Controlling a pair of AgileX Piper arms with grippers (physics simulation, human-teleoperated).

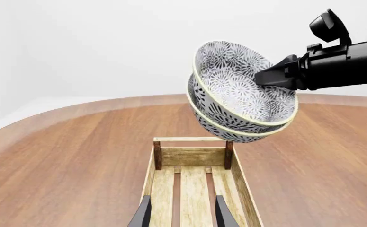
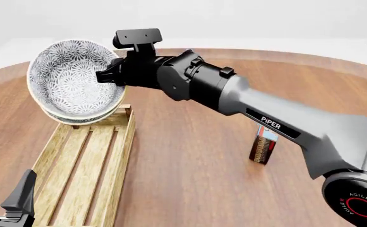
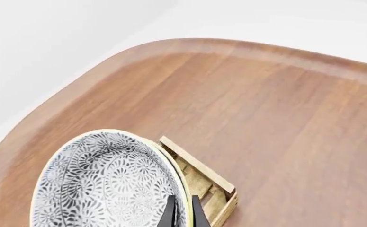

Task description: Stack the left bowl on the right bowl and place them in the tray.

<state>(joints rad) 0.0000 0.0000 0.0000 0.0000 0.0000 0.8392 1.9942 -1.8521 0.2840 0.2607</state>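
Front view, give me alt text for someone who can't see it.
The right gripper holds two stacked patterned bowls, tilted, in the air above the far end of a long wooden tray. The left gripper waits open at the tray's near end; a small box stands on the table.

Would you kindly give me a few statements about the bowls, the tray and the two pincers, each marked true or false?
1. The two bowls are nested one inside the other. True.
2. The stacked bowls rest flat on the tray floor. False: they are held in the air, tilted, over its raised end.
3. The right pincer grips the bowls at their rim. True.
4. The left pincer holds a bowl. False: it is open with nothing in it, over the tray.
5. The chocolate pudding box lies inside the tray. False: it stands on the table, to the tray's right.
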